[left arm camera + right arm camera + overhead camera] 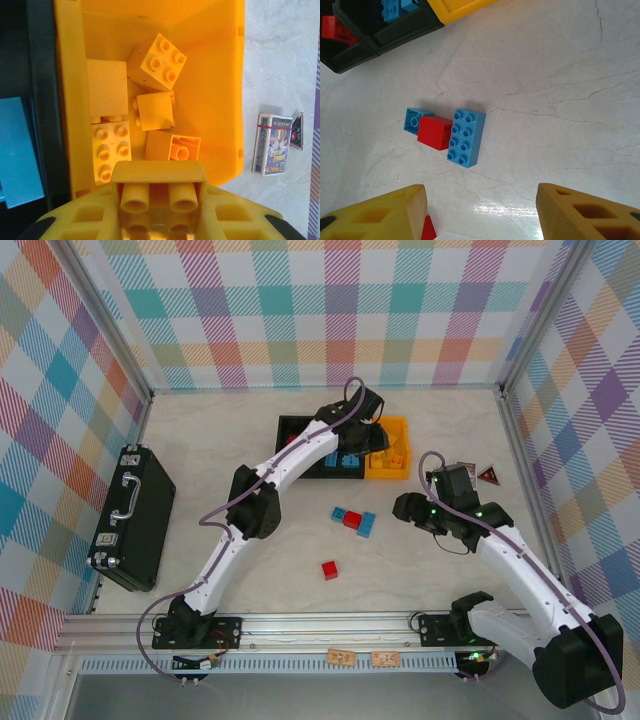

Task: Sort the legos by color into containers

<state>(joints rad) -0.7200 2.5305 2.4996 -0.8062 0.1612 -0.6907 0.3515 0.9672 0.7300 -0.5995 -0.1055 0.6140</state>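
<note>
yellow-orange studded plastic brick (159, 175), studs facing the lens, is sitting pinched in the left gripper (159, 222), whose jaws are pressing tight on its flanks. it is hanging over one end of the yellow-orange open plastic bin (220, 100), where five like-coloured bricks (150, 110) are lying in a loose heap. risk: a release from here is likely dropping the brick onto that heap, where it may be bouncing or tipping toward the rim beneath the fingers. right gripper (480, 200) is hovering, fingers spread and nothing between them, above a blue oblong brick (465, 137), a red square brick (435, 132) and a small blue brick (412, 120), all touching on the pale marbled table (560, 100). risk: a descent here is probably catching two colours at once.
</note>
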